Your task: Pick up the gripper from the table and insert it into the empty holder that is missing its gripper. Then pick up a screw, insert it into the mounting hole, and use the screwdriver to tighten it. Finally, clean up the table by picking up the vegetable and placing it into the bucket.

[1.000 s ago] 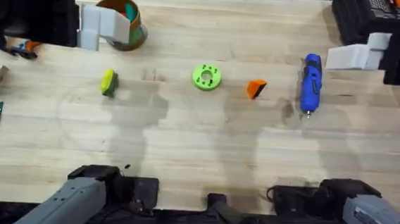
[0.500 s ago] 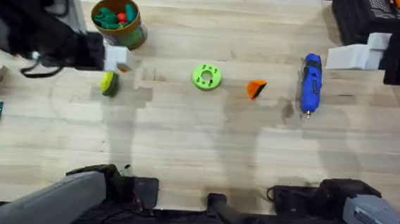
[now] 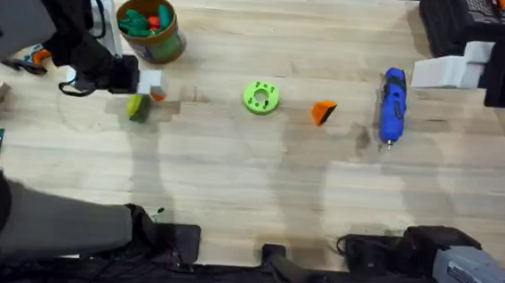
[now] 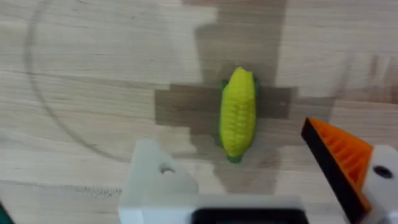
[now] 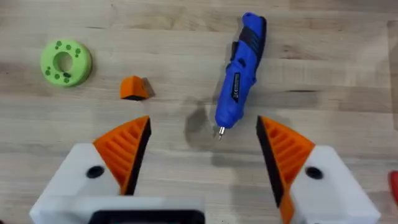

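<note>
Left arm reached across the far-left part of the desk (image 3: pixel 258 186), its left gripper (image 3: pixel 149 87) right over the vegetable (image 3: pixel 135 107). The wrist view showed its fingers spread: one white mount with no orange tip, i.e. the holder (image 4: pixel 158 180), and one finger (image 4: pixel 339 158) with an orange ribbed pad. The vegetable (image 4: pixel 237 115), a yellow corn cob with green ends, lay flat on the wood between and just beyond them, untouched.

The bucket (image 3: pixel 149 27) stood just beyond that at the far left, upright, green and red toy produce inside.

Mid-desk: a flat green ring with holes (image 3: pixel 260 97), and just right of it the loose orange gripper (image 3: pixel 323 112) lying on the wood, clear of both arms. The right wrist view showed the same ring (image 5: pixel 66 61) and wedge (image 5: pixel 134 88).

Further right, the screwdriver (image 3: pixel 391 105) lay flat, blue body pointing far-to-near with the metal bit at the near end; it also showed in the right wrist view (image 5: pixel 237 79).

The right gripper (image 3: pixel 458 71) hung at the far right, beyond and to the right of the screwdriver. Its fingers were spread wide with nothing between them, both orange ribbed pads (image 5: pixel 127 149) in place, gap midpoint (image 5: pixel 205 152) above bare wood near the bit tip.
</note>
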